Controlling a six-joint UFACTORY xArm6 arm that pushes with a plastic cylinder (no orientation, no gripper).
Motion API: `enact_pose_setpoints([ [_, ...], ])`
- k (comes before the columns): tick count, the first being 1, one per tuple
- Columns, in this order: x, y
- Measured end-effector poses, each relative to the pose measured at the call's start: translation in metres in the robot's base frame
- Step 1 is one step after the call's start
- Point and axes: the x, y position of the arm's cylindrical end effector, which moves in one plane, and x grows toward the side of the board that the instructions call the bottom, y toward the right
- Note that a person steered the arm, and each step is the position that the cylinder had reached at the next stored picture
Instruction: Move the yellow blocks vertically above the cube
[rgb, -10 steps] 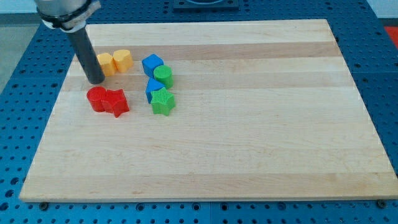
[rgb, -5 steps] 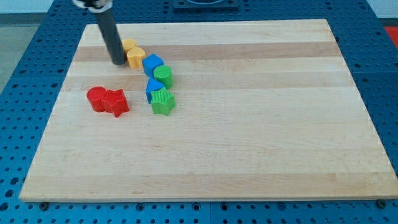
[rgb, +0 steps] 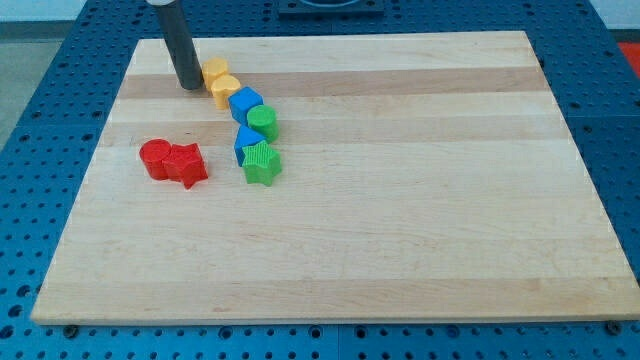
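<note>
A straight dark rod is seen near the view's top left, and my tip (rgb: 188, 86) is set on the wooden counter (rgb: 400, 200). No end effector with jaws is present, so no opening or closing can be reported; only the rod's lower end is shown.

All positions are given relative to the blue cube (rgb: 245, 104). The tip is found to the view's left of the cube and slightly toward the view's top, just beside the upper yellow block (rgb: 214, 71); whether it touches that block cannot be told. The upper yellow block lies up and to the left of the cube. The lower yellow block (rgb: 222, 90) is placed directly against the cube's upper left edge and touches the upper yellow block. The shapes of both yellow blocks cannot be made out clearly.

A green cylinder (rgb: 263, 123) is seen touching the cube at its lower right. Below the cube, a second blue block (rgb: 246, 140) is seen, with a green star (rgb: 262, 163) just under it and touching it. Well to the lower left of the cube, a red cylinder (rgb: 156, 159) and a red star (rgb: 187, 164) are pressed side by side.
</note>
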Motion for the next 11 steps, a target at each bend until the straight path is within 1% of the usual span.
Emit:
enact_pose_setpoints([
  [1,0.000,0.001],
  [3,-0.021,0.047],
  [5,-0.028,0.056],
  [6,-0.020,0.029],
  [7,0.005,0.012],
  [8,0.024,0.012],
  [9,0.029,0.015],
  [10,0.031,0.043],
  [11,0.031,0.049],
])
